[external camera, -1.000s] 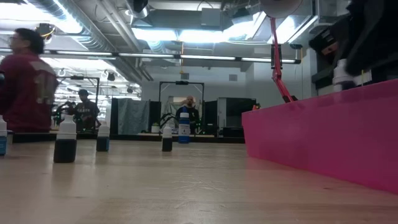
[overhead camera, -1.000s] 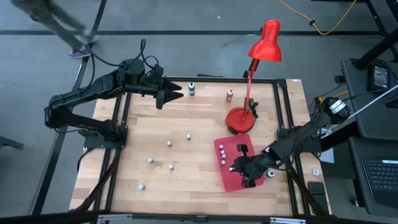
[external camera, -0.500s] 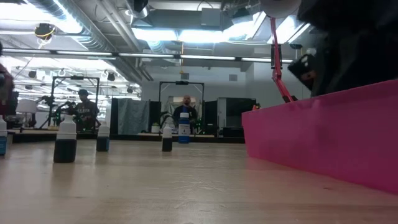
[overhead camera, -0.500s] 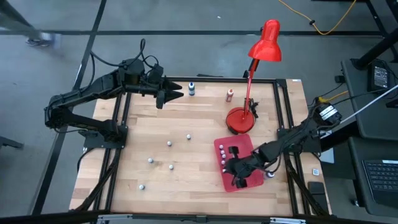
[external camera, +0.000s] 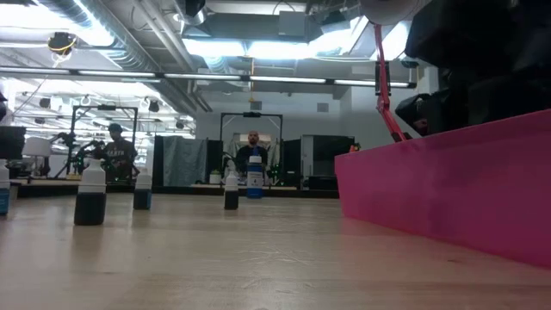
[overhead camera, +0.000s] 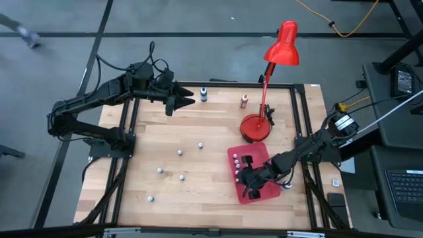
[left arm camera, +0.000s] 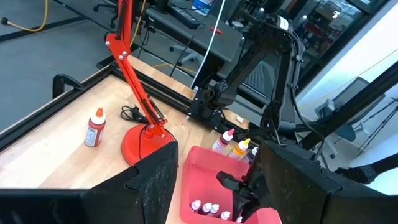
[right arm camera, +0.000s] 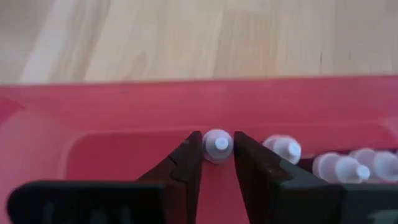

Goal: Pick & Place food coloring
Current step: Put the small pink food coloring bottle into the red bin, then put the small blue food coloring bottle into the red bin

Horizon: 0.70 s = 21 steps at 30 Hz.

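From above, the right gripper [overhead camera: 249, 186] is down inside the red tray [overhead camera: 264, 192] at the tabletop's [overhead camera: 165, 139] right side. A row of small bottles [overhead camera: 236, 164] stands along the tray's left edge, and more whitish bottles [overhead camera: 180, 153] lie scattered on the wood. The left gripper [overhead camera: 180, 101] waits at the far left corner, near a blue bottle [overhead camera: 203, 94].

At table height, the tray's wall [external camera: 448, 189] hides its contents; loose bottles [external camera: 90, 194] stand across the tabletop.

The left wrist camera looks over the lamp [left arm camera: 140, 134] toward the tray; its fingers are parted.

The right wrist camera shows the fingers [right arm camera: 186, 163] opening around a pale-capped bottle [right arm camera: 217, 145] on the tray floor, beside others [right arm camera: 283, 149]. This looks like the placing step; next, the fingers should finish parting and lift straight up without tipping the neighbours.
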### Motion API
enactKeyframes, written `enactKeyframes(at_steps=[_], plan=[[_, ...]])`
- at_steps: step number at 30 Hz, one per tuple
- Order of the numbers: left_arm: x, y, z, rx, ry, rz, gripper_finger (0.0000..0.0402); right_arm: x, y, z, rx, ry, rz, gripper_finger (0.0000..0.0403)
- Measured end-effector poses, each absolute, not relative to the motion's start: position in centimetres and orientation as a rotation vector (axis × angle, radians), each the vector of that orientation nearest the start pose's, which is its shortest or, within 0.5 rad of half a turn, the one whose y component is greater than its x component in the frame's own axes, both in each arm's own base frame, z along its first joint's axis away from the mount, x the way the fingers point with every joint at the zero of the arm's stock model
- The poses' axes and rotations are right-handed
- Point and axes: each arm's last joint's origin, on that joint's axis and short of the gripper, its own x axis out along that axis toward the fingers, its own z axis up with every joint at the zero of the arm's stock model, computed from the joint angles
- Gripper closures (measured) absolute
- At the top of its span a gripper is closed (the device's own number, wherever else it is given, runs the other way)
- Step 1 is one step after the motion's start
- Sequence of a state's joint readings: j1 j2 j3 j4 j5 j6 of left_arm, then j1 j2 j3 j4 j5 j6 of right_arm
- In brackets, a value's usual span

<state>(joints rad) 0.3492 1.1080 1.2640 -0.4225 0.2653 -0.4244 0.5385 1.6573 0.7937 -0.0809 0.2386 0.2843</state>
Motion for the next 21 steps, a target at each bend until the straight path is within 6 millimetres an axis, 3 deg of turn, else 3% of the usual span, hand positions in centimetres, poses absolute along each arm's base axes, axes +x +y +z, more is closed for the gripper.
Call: enactKeyframes(at_steps=[16,21], plan=[[21.4,6.9,41.2,-0.467,0.245,0.110,0.0178,26.7,15.3,15.1,-0.051,0.985,0.152,0.0259],[19.5,6.6,40.8,-0.485,0.316,0.294,0.0178,26.8,15.4,16.3,-0.024,0.972,0.144,0.0250]])
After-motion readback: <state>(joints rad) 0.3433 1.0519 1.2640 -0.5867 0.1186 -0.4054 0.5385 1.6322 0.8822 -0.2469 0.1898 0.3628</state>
